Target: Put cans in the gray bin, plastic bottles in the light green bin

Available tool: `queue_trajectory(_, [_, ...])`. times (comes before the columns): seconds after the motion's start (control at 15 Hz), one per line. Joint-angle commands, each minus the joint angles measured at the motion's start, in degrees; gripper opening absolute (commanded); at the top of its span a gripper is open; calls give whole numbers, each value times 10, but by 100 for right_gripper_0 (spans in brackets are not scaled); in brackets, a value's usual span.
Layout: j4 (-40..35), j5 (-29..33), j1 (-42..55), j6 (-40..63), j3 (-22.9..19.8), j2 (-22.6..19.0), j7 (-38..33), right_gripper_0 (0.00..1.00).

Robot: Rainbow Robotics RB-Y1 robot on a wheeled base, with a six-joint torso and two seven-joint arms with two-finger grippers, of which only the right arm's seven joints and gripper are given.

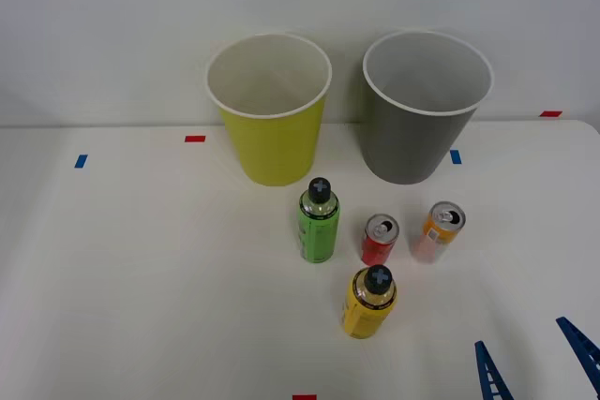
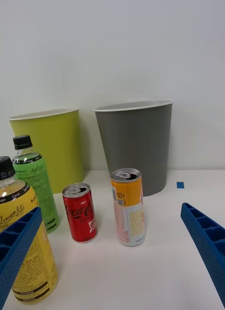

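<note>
Cans: we count two, upright at centre-right of the front view, the red can point(image 1: 381, 240) left of the orange-and-pink can point(image 1: 441, 230); pull-tabs open, neither binned yet.
Bottles: green bottle point(image 1: 319, 220) stands left of the red can; yellow bottle point(image 1: 370, 302) sits lower in frame, nearest the robot. Both capped, upright.
Bins: light green bin point(image 1: 272, 110) upper centre, gray bin point(image 1: 424, 107) to its right, both showing white insides. We judge the cans lie nearer the gray bin, which keeps their carry short.
Right gripper point(image 1: 534, 367): low at the lower-right corner of the front view, above bare table point(image 1: 141, 278).
Fingers point(image 2: 209, 247): spread wide, holding nothing; the wrist view frames the orange-and-pink can between them, so we take it as the likely first pick.
</note>
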Motion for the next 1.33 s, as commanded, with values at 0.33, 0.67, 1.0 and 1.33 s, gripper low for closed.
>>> queue_trajectory(0.33, [0, 0, 0, 0, 0, 0, 0, 100])
queue_trajectory(0.67, [0, 0, 0, 0, 0, 0, 0, 100])
queue_trajectory(1.0, [0, 0, 0, 0, 0, 0, 0, 100])
queue_trajectory(1.33, [0, 0, 0, 0, 0, 0, 0, 100])
